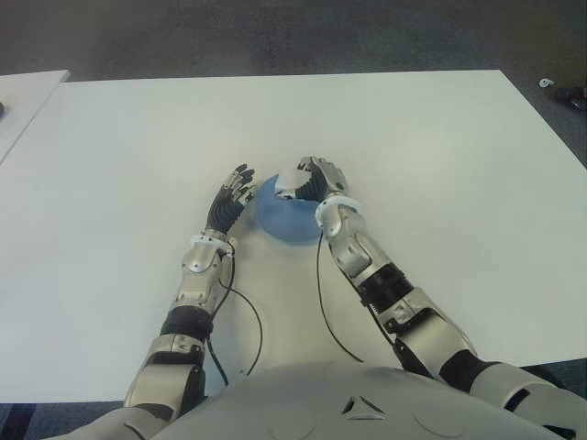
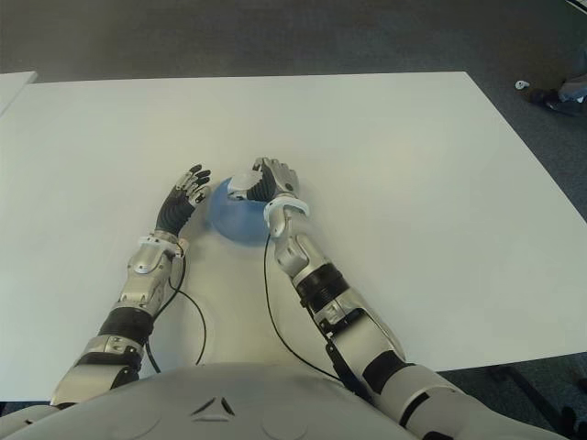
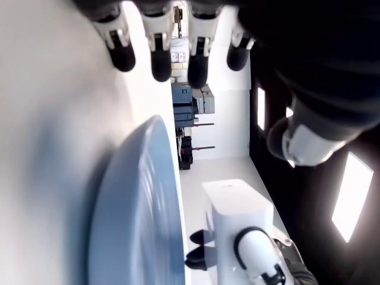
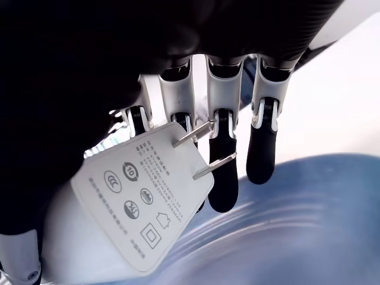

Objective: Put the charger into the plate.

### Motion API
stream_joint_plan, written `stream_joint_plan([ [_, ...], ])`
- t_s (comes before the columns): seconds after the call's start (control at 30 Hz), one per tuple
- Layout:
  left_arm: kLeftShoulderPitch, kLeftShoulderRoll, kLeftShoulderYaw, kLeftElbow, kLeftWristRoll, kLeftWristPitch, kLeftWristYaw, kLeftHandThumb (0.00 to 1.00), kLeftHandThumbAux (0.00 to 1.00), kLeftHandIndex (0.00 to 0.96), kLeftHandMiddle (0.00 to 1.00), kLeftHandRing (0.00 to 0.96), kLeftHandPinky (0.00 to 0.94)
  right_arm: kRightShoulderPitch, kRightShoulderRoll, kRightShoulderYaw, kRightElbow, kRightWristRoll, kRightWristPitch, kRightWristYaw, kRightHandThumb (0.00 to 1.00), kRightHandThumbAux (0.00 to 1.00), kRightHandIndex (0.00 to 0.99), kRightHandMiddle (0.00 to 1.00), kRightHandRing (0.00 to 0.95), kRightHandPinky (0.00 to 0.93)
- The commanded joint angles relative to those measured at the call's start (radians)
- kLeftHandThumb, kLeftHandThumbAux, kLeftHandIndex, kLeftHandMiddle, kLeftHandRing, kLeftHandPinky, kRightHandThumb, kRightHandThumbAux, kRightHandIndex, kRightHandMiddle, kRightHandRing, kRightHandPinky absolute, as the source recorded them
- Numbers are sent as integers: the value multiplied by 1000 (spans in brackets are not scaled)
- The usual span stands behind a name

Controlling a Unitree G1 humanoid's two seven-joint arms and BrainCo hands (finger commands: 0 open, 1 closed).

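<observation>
A white charger (image 4: pixel 136 196) with two metal prongs is held in my right hand (image 1: pixel 312 181), fingers curled around it, just above the far edge of the blue plate (image 1: pixel 284 220). The charger (image 1: pixel 287 181) shows as a small white block over the plate's rim. In the left wrist view the charger (image 3: pixel 237 211) hangs beside the plate (image 3: pixel 139 208). My left hand (image 1: pixel 234 197) is held on edge with fingers spread above the white table (image 1: pixel 440 156), just left of the plate, holding nothing.
A second white table's corner (image 1: pixel 23 96) shows at the far left. Dark floor lies beyond the table, with a small object (image 1: pixel 559 90) on it at the far right. Two thin black cables (image 1: pixel 326 312) run from my wrists toward my body.
</observation>
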Motion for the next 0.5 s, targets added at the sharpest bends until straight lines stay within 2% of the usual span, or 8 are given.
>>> stream_joint_plan([
  [0.03, 16, -20, 3, 12, 0, 46, 17, 0, 540, 82, 142, 114, 66, 4, 13, 11, 24, 5, -27, -19, 1000, 664, 413, 531, 494, 423],
  [0.23, 12, -31, 15, 17, -8, 58, 31, 0, 547, 72, 138, 103, 17, 15, 29, 20, 45, 6, -54, -59, 1000, 664, 416, 534, 493, 421],
  [0.43, 13, -35, 20, 10, -12, 61, 25, 0, 571, 67, 134, 99, 28, 22, 37, 21, 62, 10, -81, -90, 1000, 664, 410, 525, 495, 422],
  [0.5, 13, -36, 21, 7, -16, 61, 17, 0, 574, 64, 128, 93, 31, 31, 31, 25, 55, 5, -91, -96, 1000, 664, 413, 533, 523, 411],
])
